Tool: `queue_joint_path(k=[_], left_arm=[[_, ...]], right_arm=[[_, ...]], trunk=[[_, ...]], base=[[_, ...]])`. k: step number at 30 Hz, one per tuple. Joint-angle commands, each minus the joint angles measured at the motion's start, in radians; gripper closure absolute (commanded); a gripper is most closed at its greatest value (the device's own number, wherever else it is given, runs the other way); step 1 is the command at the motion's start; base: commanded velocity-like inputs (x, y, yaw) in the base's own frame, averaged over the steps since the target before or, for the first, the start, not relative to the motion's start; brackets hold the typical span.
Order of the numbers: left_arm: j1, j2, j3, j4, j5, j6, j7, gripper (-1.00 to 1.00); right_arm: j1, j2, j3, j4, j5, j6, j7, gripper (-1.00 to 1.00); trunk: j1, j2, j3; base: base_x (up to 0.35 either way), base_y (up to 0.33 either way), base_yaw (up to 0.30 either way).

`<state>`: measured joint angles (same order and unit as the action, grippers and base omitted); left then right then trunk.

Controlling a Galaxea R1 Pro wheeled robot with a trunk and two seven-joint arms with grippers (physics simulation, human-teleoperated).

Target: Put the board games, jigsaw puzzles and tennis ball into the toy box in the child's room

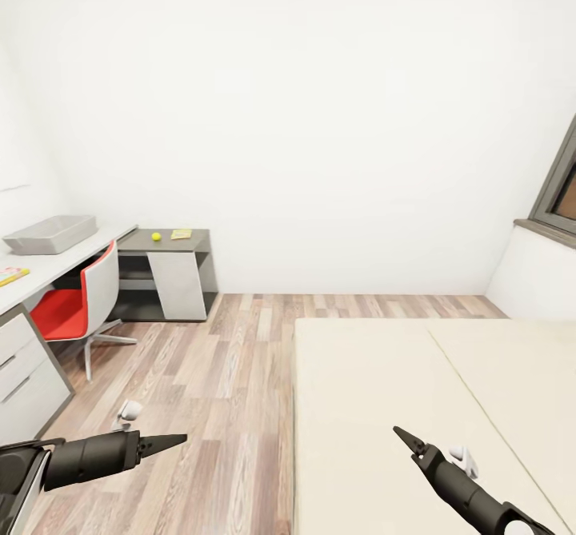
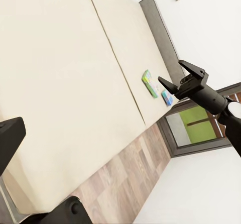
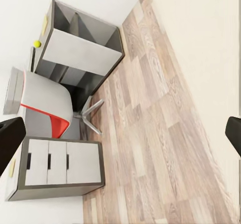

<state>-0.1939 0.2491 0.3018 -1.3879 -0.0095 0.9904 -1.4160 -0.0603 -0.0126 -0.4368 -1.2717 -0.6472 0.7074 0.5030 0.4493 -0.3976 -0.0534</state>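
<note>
Left gripper (image 1: 178, 440) low over the wood floor (image 1: 224, 375), fingers apart, holding nothing; right gripper (image 1: 402, 436) over the near part of the bed (image 1: 376, 407), in the head view its tips look together, but the left wrist view shows its fingers (image 2: 168, 85) apart and empty, so open. Both grippers well apart from all toys. Beyond the right gripper in the left wrist view, two board games lie near the headboard (image 2: 160, 33): green-edged box (image 2: 149, 83) and small blue box (image 2: 167, 98), just beside each other on the mattress. Far ahead and left of the left gripper: red and white chair (image 1: 80, 299) pushed at the tabletop (image 1: 56, 267). Grey toy box (image 1: 50, 233) on the tabletop, beyond the chair. A flat yellow-edged item (image 1: 11, 276) at the tabletop's near edge, too cropped to tell which toy. On the lower dark cabinet section (image 1: 172, 241) further off, tennis ball (image 1: 156, 236) near a thin yellow flat piece (image 1: 182, 233), apart from each other. White drawers (image 3: 63, 162) under the tabletop.
</note>
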Motion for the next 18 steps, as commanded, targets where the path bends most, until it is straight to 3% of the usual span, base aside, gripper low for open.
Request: queue_joint_path(k=[1,18], left_arm=[[-0.001,0.000,0.000,0.000,-0.001,0.011,-0.004,-1.00],[-0.001,0.000,0.000,0.000,-0.001,0.011,-0.004,-1.00]], right_arm=[[-0.001,0.000,-0.002,0.000,-0.003,0.007,0.002,-1.00],[-0.001,0.000,-0.002,0.000,-0.003,0.007,0.002,-1.00]], trunk=[[0.001,-0.002,-0.002],[0.001,-0.002,-0.002]], base=[[0.000,-0.154,0.000],[0.000,-0.200,0.000]])
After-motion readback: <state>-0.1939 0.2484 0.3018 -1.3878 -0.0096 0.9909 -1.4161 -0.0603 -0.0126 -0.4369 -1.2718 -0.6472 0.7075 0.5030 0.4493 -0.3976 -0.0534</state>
